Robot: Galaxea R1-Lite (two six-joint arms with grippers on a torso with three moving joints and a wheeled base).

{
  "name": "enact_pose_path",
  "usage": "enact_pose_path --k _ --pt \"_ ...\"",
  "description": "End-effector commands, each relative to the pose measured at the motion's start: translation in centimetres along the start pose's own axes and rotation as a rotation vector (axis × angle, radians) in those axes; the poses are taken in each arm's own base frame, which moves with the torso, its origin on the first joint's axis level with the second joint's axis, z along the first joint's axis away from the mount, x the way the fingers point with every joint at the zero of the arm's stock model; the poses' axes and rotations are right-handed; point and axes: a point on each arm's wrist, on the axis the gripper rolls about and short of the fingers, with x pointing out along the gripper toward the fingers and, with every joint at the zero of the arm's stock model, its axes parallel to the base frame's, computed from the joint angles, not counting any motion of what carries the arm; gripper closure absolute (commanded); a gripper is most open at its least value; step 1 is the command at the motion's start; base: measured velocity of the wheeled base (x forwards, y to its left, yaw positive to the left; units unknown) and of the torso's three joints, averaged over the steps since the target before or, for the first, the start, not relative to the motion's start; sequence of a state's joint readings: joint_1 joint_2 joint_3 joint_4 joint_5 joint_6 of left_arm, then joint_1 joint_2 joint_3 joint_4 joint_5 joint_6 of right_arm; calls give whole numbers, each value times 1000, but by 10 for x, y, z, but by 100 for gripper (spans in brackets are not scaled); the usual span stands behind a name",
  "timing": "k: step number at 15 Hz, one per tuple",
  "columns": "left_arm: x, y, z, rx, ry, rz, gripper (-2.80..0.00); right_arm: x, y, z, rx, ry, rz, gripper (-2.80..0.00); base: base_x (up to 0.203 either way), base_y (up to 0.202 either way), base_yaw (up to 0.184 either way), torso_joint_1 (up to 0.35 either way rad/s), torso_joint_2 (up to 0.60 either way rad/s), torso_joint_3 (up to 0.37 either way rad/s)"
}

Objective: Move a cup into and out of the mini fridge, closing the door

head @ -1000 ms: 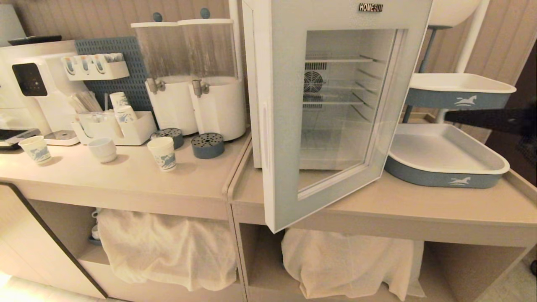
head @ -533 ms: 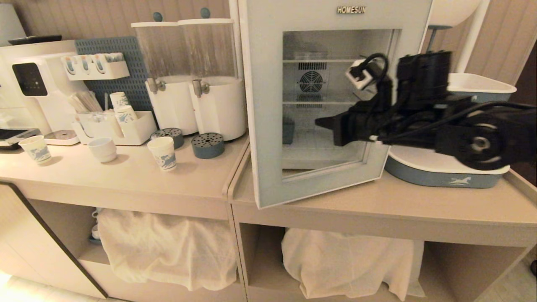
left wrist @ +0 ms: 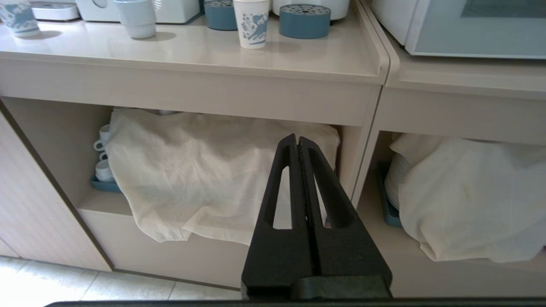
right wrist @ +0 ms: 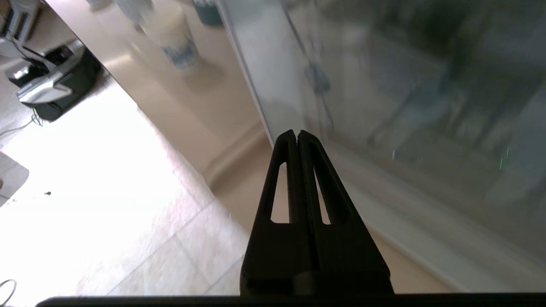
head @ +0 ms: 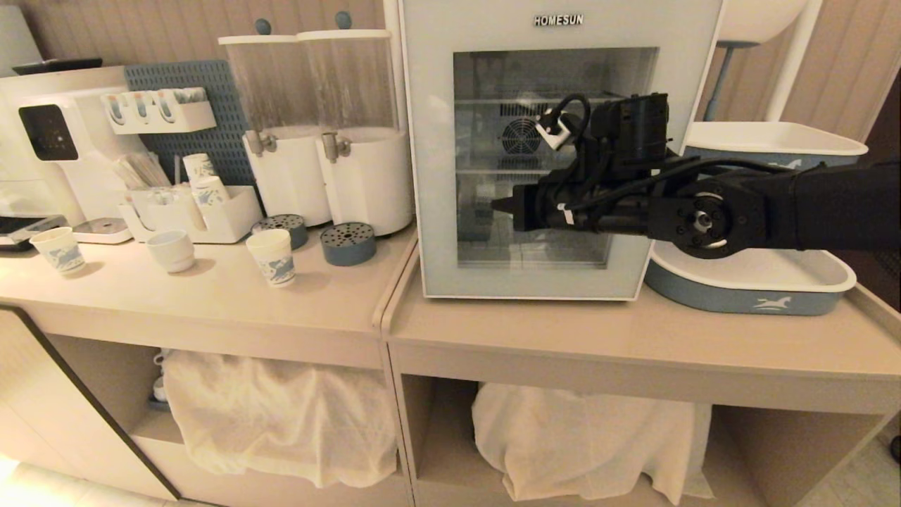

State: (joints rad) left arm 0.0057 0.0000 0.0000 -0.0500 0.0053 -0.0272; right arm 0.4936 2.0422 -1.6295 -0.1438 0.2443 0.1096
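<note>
Door [head: 436, 176]: you see it flush against the mini fridge [head: 563, 21].
Right gripper [head: 501, 206]: clenched, empty, level before the door glass.
Left gripper [left wrist: 297, 143]: clenched, empty, low before the counter [left wrist: 192, 51].
Cup [head: 272, 258]: on that counter.

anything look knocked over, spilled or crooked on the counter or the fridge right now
Nothing stands out. The white HOMESUN mini fridge sits square with its glass-windowed door flush. The blue-patterned paper cups and white ceramic mug stand upright on the beige counter, with no spill visible.
</note>
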Motion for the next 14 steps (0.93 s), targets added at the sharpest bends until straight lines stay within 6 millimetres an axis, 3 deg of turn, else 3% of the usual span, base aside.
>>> enact_pose_path --k 1,5,6,8,9,11,12,14 --pt "1 0 -5 0 19 1 0 -52 15 17 -7 -46 7 0 0 0 0 0 0 0" --pt "1 0 -5 0 19 1 0 -175 40 40 -7 -190 -24 0 0 0 0 0 0 0" --pt "1 0 -5 0 19 2 0 -225 52 46 -8 -262 -48 0 0 0 0 0 0 0" --pt "1 0 -6 0 19 1 0 -318 73 37 -7 -383 -122 0 0 0 0 0 0 0" --pt "1 0 -6 0 19 2 0 -366 83 23 -6 -444 -171 0 0 0 0 0 0 0" --pt "1 0 -6 0 20 2 0 -436 106 -17 -5 -523 -263 0 0 0 0 0 0 0" --pt "1 0 -5 0 19 1 0 -464 120 -46 -8 -557 -313 0 0 0 0 0 0 0" --pt "1 0 -5 0 18 0 0 -493 147 -102 13 -581 -419 0 0 0 0 0 0 0"
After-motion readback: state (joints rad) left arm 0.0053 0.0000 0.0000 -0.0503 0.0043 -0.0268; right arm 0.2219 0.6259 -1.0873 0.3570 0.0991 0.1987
